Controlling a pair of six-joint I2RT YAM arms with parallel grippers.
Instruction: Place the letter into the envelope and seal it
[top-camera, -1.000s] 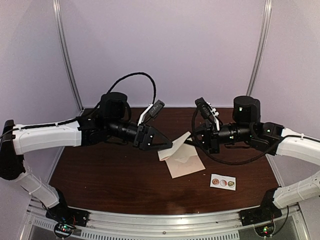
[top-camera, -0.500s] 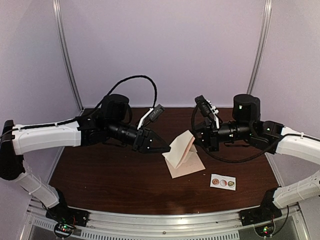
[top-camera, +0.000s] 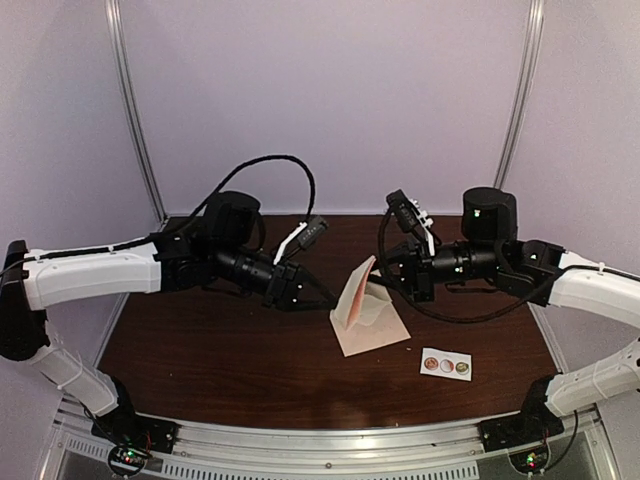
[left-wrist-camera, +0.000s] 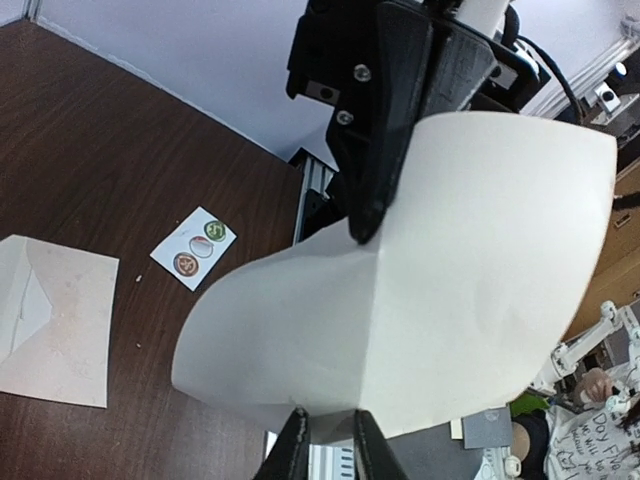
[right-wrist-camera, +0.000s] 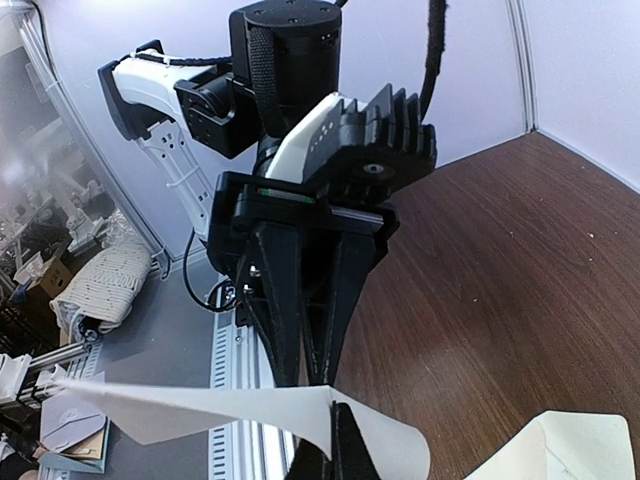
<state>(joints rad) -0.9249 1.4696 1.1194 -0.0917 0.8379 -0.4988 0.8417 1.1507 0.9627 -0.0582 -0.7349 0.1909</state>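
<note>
Mid-air near the envelope (left-wrist-camera: 60, 320) | letter (left-wrist-camera: 450, 280): light, floppy, bowing | left gripper (left-wrist-camera: 328, 420) still open at one edge, right gripper (right-wrist-camera: 332, 445) pinching opposite edge | best held near corners

Dark wood-grain surface (top-camera: 220, 350) with two paper items lying on it.

The envelope (top-camera: 378, 332), pale tan-cream, lies flat near the middle, a little right of centre; in the left wrist view its (left-wrist-camera: 55, 320) face shows a triangular flap outline at one end. A white sticker strip (top-camera: 446, 365) carrying three round stickers lies flat to the envelope's right and closer to the near edge, near it but not touching. A metal rail (top-camera: 320, 440) runs along the near edge of the surface.
</note>
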